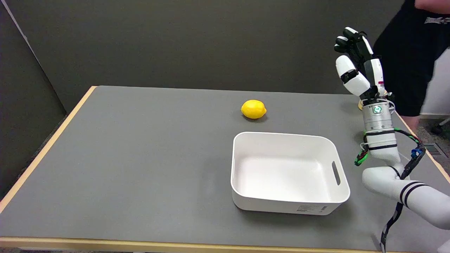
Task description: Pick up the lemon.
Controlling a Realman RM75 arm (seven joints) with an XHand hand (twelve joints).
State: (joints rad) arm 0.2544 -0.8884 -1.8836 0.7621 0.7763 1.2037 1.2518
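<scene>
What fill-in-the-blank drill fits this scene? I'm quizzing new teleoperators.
1. The lemon lies on the ___ table.
2. The white bin holds ___.
3. The right hand is raised in the air, holding ___.
4. The lemon lies ___ the bin, not in it.

Missing: grey; nothing; nothing; outside

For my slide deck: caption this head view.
Right hand raised, empty, right of yellow lemon lying beyond empty white plastic bin.

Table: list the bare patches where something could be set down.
Bare: the table's whole left half, left of the lemon and white bin; the strip between them; the bin's inside. Crowded: the right edge, under the raised robot hand.
</scene>
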